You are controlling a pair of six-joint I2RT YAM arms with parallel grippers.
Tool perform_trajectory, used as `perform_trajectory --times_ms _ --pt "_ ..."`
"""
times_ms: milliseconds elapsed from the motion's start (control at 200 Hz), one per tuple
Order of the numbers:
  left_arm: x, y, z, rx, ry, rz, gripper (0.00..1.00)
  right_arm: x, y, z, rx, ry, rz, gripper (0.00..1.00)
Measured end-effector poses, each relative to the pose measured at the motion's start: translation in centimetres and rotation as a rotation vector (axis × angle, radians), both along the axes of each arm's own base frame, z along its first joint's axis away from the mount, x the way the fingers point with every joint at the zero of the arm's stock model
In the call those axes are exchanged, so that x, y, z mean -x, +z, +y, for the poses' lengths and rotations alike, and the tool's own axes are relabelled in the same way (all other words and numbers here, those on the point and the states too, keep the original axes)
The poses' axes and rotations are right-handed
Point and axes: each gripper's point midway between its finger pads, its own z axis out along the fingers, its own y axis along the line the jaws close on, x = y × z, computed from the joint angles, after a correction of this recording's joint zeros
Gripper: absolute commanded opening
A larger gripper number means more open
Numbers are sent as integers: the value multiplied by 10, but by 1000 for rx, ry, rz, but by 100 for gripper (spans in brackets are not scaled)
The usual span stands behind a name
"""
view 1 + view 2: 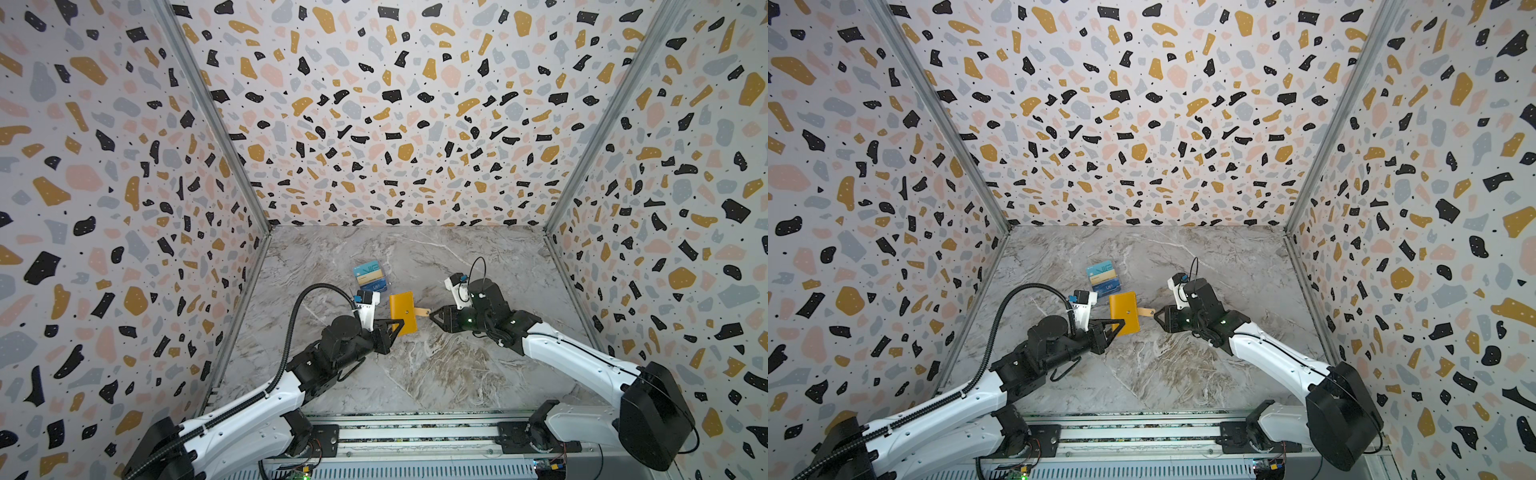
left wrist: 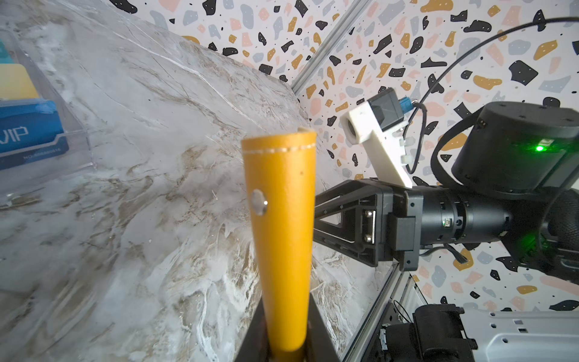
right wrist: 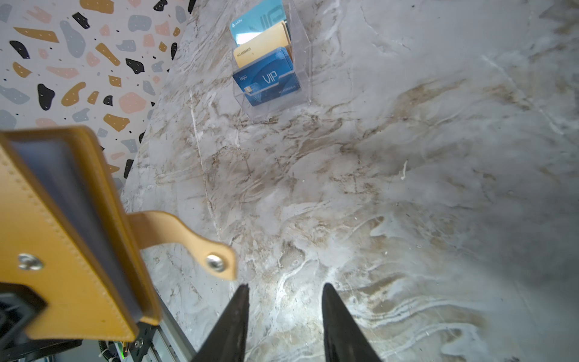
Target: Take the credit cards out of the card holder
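Observation:
The mustard-yellow card holder point(image 1: 402, 309) point(image 1: 1123, 309) hangs above the marble table, with my left gripper point(image 1: 397, 326) point(image 2: 288, 344) shut on its near end. Its covers lie folded together, and dark blue-grey sleeves point(image 3: 72, 203) show between them. The snap tab point(image 1: 422, 312) point(image 3: 188, 241) is undone and sticks out toward my right gripper point(image 1: 432, 316) point(image 3: 285, 286). That gripper is open and holds nothing, its fingertips just short of the tab. The credit cards inside the card holder are hidden.
A clear tiered plastic box point(image 1: 389, 284) point(image 3: 302, 62) stands on the table behind the card holder, with teal, gold and blue cards upright in it. Patterned walls close in the table on the left, back and right. A metal rail runs along the front.

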Motion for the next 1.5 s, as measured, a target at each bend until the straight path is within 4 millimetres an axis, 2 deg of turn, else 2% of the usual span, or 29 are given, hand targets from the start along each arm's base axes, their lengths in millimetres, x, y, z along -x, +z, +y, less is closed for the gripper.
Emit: perform_trajectory --times_ms 235,380,601,841,1126,1502 --pt "-2 7 -3 49 -35 -23 0 32 -6 8 -174 113 -26 44" --pt "-1 11 -2 98 -56 -28 0 40 6 16 -294 155 -50 44" --pt "2 19 -4 174 -101 -35 0 36 42 23 -426 169 -131 42" --pt "7 19 -8 223 -142 -19 0 32 62 25 -490 159 -179 38" --pt "11 30 -11 263 -172 -35 0 25 70 23 -514 120 -200 30" --pt "15 29 -13 292 -194 -17 0 24 75 28 -559 133 -198 29"
